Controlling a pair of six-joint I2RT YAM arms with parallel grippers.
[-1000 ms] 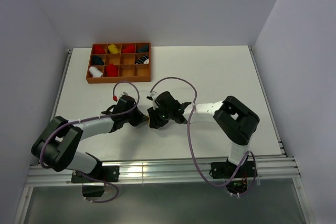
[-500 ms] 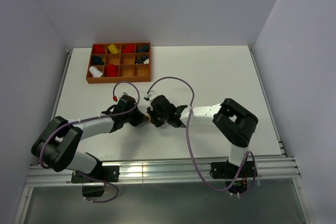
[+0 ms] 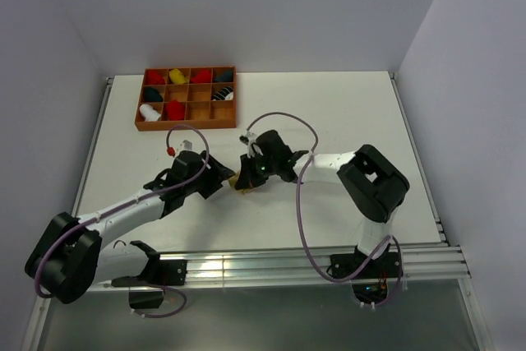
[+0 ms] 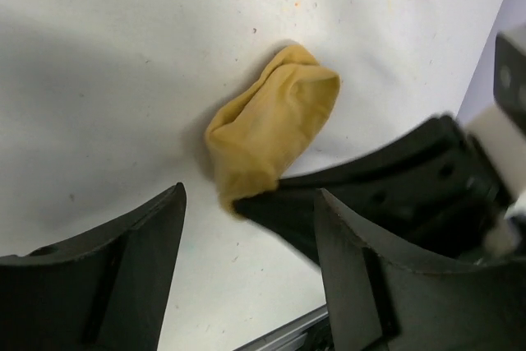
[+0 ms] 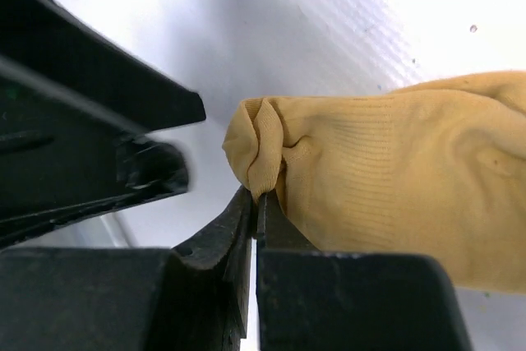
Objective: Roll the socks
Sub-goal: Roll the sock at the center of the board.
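The tan sock is soft and yellow-brown, bunched into a short lump. It lies on the white worktop. The right end effector is pinched tight on its folded end. The left end effector is open wide just beside it, holding nothing. Well apart, the brown tray has red, yellow, dark and white bundles in some boxes.

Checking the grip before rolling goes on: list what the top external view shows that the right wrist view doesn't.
Only top external: the wooden compartment tray with rolled socks in it, at the far left of the table. Only right wrist: a close view of the right gripper's jaws pinched shut on a fold at the end of the tan-yellow sock. Both: that sock, the right gripper and the left gripper close beside it.
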